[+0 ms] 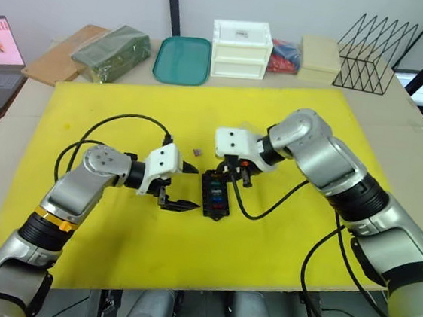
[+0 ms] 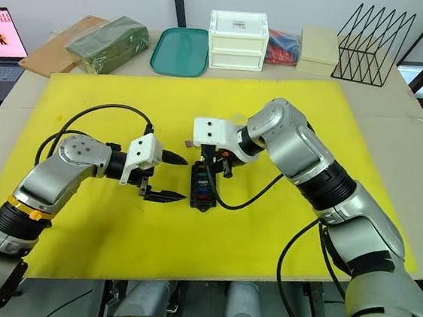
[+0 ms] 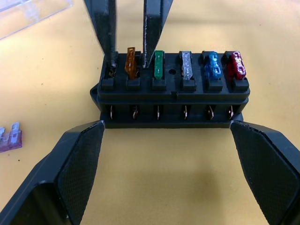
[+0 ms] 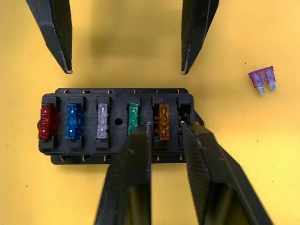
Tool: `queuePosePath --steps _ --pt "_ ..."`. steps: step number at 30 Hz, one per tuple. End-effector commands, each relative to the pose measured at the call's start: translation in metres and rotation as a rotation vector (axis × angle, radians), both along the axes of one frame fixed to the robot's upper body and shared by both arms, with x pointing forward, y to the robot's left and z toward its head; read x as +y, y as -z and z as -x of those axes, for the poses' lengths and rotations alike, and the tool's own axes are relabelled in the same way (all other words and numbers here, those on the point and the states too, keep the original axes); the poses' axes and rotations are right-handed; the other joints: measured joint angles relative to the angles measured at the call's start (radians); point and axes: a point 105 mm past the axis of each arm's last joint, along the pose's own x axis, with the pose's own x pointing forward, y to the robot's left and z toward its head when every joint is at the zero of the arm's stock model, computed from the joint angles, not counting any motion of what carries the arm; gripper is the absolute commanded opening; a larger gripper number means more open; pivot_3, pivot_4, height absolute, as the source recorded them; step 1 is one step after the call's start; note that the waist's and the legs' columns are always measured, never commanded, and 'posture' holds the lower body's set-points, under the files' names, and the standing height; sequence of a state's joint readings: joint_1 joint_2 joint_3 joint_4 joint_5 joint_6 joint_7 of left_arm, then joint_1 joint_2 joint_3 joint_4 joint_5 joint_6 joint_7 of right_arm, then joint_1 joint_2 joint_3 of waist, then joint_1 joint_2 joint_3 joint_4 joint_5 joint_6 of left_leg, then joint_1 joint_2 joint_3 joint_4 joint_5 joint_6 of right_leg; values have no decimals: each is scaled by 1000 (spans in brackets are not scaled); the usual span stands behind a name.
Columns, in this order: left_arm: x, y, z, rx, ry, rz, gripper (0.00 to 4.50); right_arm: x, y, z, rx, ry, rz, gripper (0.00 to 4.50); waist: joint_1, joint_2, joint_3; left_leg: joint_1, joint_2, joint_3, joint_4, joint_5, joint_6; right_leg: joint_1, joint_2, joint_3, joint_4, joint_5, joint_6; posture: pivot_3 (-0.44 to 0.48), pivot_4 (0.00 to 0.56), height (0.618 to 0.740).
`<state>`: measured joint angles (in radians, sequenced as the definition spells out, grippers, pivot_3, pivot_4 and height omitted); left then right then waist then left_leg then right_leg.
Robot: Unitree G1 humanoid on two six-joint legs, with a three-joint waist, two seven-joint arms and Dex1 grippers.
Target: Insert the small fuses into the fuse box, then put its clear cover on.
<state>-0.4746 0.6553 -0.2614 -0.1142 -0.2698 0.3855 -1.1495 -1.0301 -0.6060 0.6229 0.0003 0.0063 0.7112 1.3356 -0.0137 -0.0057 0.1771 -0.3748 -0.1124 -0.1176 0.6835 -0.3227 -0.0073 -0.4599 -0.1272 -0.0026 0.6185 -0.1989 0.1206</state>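
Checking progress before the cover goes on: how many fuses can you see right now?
6. Five sit in the fuse box: red, blue, grey, green and amber. A purple fuse lies loose on the mat. The end slot is partly hidden.

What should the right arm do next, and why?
Probably let go of the amber fuse and lift clear: it stands in its slot, with the right gripper fingers either side. Five fuses sit in the fuse box, the end slot is empty, and the purple fuse lies on the mat.
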Motion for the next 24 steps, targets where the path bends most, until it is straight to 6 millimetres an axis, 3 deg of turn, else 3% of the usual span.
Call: queuePosePath --steps 1,14,18,24 --pt "-1 -7 2 -32 7 9 4500 7 -12 3 -28 -30 -34 995 0 0 0 0 0 0 0 0 0 0 0 0 0 0 0 0 150 740" --pt "-1 -7 0 -28 -1 15 4500 11 -50 16 14 -46 -171 995 0 0 0 0 0 0 0 0 0 0 0 0 0 0 0 0 150 740" --pt "0 -7 -1 -29 -1 13 4500 11 -47 15 23 -36 -199 116 0 0 0 0 0 0 0 0 0 0 0 0 0 0 0 0 150 740" --pt "0 -7 -1 -30 -3 13 4500 7 -31 11 38 -20 -199 51 0 0 0 0 0 0 0 0 0 0 0 0 0 0 0 0 150 740"
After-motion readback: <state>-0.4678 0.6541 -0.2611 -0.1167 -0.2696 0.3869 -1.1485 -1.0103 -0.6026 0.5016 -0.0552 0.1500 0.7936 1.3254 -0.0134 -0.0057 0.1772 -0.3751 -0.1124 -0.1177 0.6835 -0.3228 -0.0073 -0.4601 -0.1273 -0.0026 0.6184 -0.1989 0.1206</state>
